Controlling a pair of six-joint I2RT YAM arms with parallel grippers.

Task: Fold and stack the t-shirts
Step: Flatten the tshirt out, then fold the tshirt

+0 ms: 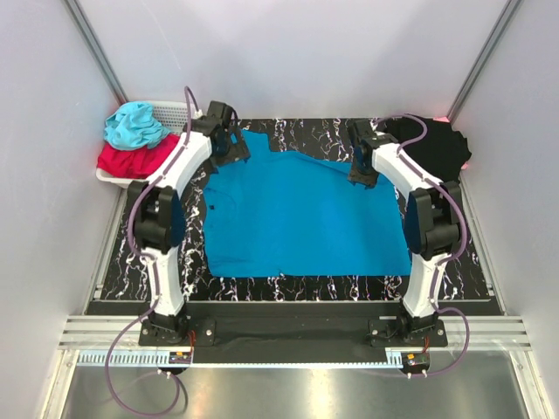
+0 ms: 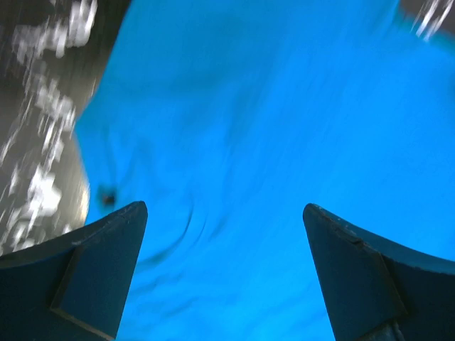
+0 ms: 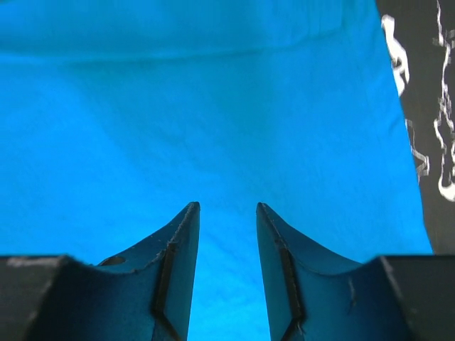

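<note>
Blue tee: the blue tee lies spread on the mat between the two arms. It is mostly flat, with a ridge of slack along its far edge.
Black tee: the black tee sits bunched at the far right corner, apart from the blue one.
Basket: the basket at far left holds red and teal cloth.
Left gripper: the left gripper is over the tee's far left corner. Its jaws stand wide apart with nothing between them, and the wrist view is blurred.
Right gripper: the right gripper is over the far right part of the tee. Its jaws are a little apart, and we see no cloth pinched between them.
Step in hand: we judge it to be taking the far edge for a first fold.
Doing it well: we should set each gripper right at an outer corner and pinch a single layer. We should lift both sides evenly, so that the far ridge pulls flat rather than folding in. The edge should land square on the near edge.
Long axis: it runs across the table, from left to right.
Pointing: we cannot tell which end is the neck. The right wrist view shows the edge of a slack fold running crosswise.
</note>
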